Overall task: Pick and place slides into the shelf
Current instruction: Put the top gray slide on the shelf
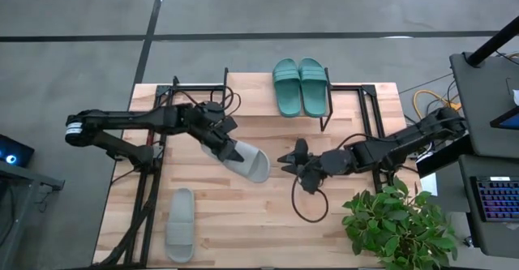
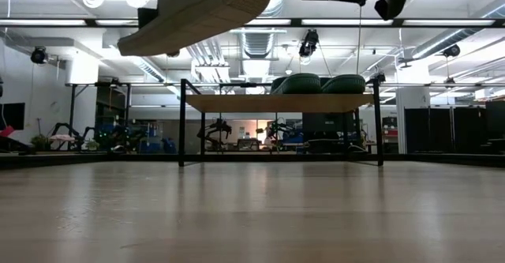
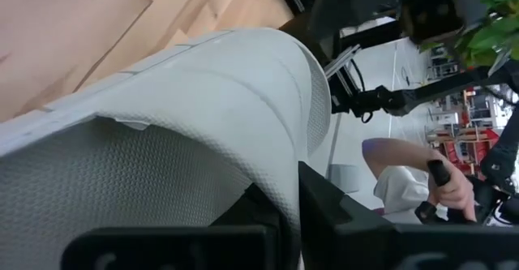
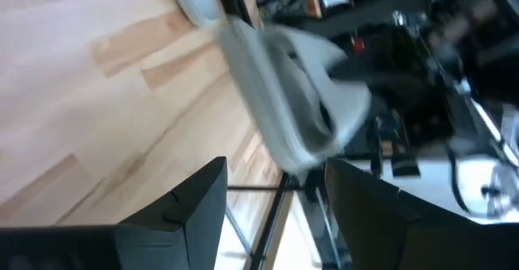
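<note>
Left wrist view: we see the left gripper (image 3: pixel 288 209) clenched on the strap of a grey slide (image 3: pixel 203 124), the strap itself filling most of the picture.
Left jaws: pinched tight on that strap, with the slide hanging clear of the table (image 1: pixel 243 213).
Right jaws: we find the right gripper (image 1: pixel 293 163) part open and holding nothing, just beside the toe of the carried slide.
Carried slide: in the low view it rides high and tilted, one end lifted, well above the shelf (image 2: pixel 280 103).
Green pair (image 1: pixel 300 86): already parked side by side on the right half of the shelf top.
Second grey slide (image 1: pixel 180 224): we spot it flat on the table near the front left corner, still to be fetched.
Step in hand, as we judge it: pass the slide to the right gripper, and we want the sole levelled before it goes down.
Where to set it: the bare left half of the plank, toe pointing the same way as the green pair.
Edges: we watch the black posts at the shelf corners and the plank's front lip; a tilted sole could catch there.
Open room: plenty of bare plank left of the green pair, and bare table in front.
Tight spot: the right arm sits close, so we would ease the slide into its jaws, and keep clear of the plant (image 1: pixel 397 225) at the table's corner.
</note>
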### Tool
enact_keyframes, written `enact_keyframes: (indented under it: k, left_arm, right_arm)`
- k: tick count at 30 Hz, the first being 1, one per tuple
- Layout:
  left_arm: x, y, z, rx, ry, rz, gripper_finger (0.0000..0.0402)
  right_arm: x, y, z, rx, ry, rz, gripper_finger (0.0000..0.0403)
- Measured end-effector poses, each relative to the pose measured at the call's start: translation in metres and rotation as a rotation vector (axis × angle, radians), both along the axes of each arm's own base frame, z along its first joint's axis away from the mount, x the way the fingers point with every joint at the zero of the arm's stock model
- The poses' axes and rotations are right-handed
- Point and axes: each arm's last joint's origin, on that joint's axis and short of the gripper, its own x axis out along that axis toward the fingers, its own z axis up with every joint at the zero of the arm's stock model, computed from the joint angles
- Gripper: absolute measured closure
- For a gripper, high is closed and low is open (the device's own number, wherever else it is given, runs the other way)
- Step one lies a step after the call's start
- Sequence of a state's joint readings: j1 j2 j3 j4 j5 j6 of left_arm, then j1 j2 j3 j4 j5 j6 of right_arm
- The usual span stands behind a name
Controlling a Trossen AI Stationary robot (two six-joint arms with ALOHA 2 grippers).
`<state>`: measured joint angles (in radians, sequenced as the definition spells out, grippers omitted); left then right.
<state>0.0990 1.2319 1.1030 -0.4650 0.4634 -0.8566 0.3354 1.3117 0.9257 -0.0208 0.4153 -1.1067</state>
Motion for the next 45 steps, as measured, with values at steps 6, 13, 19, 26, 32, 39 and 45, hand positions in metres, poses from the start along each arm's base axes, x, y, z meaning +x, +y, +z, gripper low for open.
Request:
enact_keyframes:
  k: [6, 13, 19, 26, 32, 39, 45]
  left_arm:
    - [0.001, 0.000, 0.000, 0.001, -0.003, 0.000, 0.0401]
    - [0.002, 0.000, -0.001, 0.000, 0.001, 0.000, 0.0401]
    - [0.001, 0.000, -0.001, 0.000, -0.003, -0.001, 0.0401]
    - [0.002, 0.000, -0.002, -0.002, 0.000, -0.003, 0.0401]
    - [0.002, 0.000, -0.002, -0.001, -0.002, -0.003, 0.0401]
    - [0.002, 0.000, -0.002, -0.002, -0.001, -0.004, 0.0401]
    - [0.002, 0.000, -0.002, -0.002, -0.001, -0.007, 0.0401]
  right_arm:
    - [0.004, 0.012, -0.006, -0.094, 0.003, 0.067, 0.0202]
    - [0.011, 0.016, -0.006, -0.168, -0.050, 0.075, 0.0202]
    - [0.018, 0.018, -0.015, -0.215, -0.023, 0.091, 0.0202]
    - [0.024, 0.021, -0.017, -0.270, -0.059, 0.111, 0.0202]
    - [0.031, 0.024, -0.026, -0.300, -0.047, 0.122, 0.0202]
    - [0.041, 0.026, -0.037, -0.356, -0.052, 0.108, 0.0202]
    - [0.048, 0.025, -0.035, -0.397, -0.113, 0.106, 0.0202]
